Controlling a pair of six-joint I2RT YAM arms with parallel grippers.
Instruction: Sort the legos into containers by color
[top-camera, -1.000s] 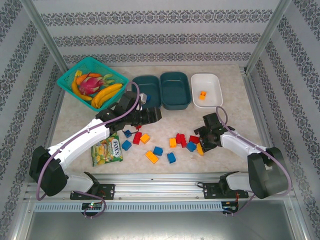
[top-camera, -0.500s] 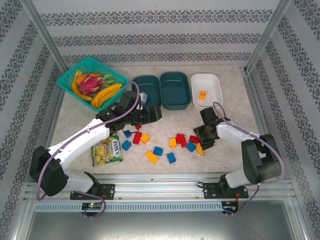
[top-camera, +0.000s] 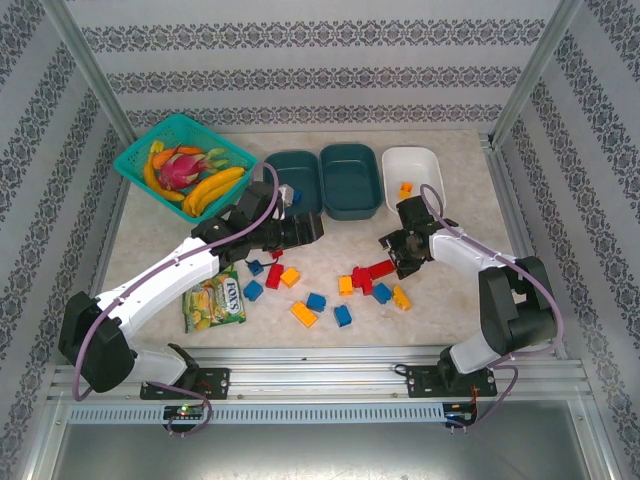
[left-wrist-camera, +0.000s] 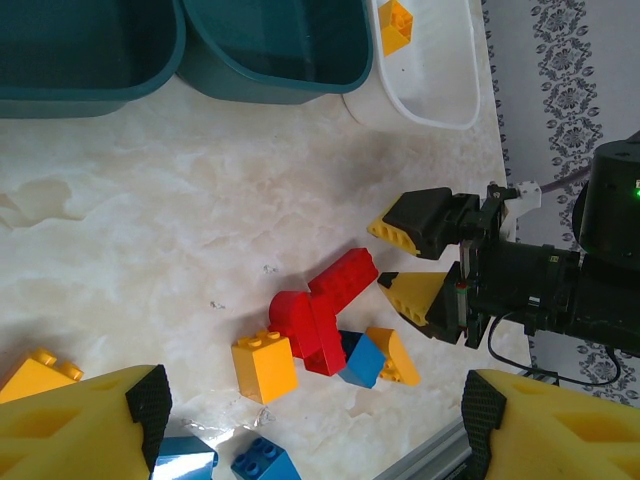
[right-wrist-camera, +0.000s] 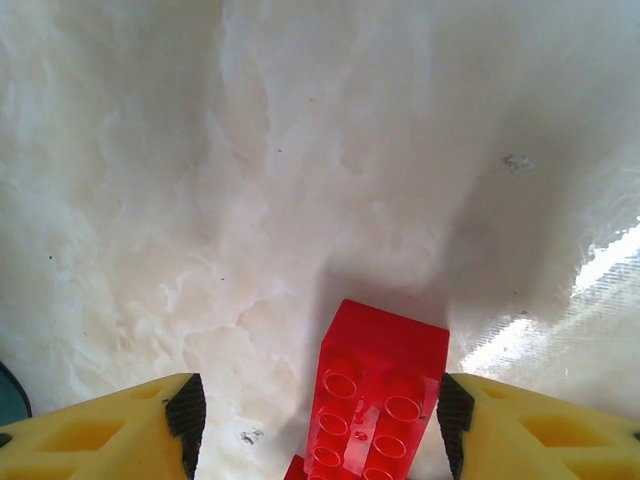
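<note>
Marble-look tabletop (top-camera: 350, 240) boxed in by fussy striped wallpaper (top-camera: 300, 80), that was the setup. Closest to the arm bases, the legos (top-camera: 316, 301) lay loose around the middle, red, blue and yellow all mixed up, with a green snack packet (top-camera: 213, 300) at 8 o'clock from them.

A bit further in, the right claw (left-wrist-camera: 385, 255) sat at the 2 o'clock edge of the pile, jaws apart, straddling the end of a long red brick (right-wrist-camera: 385, 400). On its own wrist cam the brick lay flat between the fingers, about touching on one side with a gap on the other, so not pinched yet imo. The left claw (top-camera: 310, 230) hovered wide open with nothing in it, at 11 o'clock from the pile, just short of the left teal tub (top-camera: 290, 153).

Far row at 12 o'clock: that tub, the middle teal tub (top-camera: 350, 147), then the white tub (top-camera: 425, 175) with one orange brick (top-camera: 405, 189) inside. Fruit basket (top-camera: 147, 140) out at 10.

So the step looked like the grab on the red one. Next it'd need to close squarely on it, lift clear of the neighbours and carry it toward 12 o'clock, probably to the middle teal tub.
</note>
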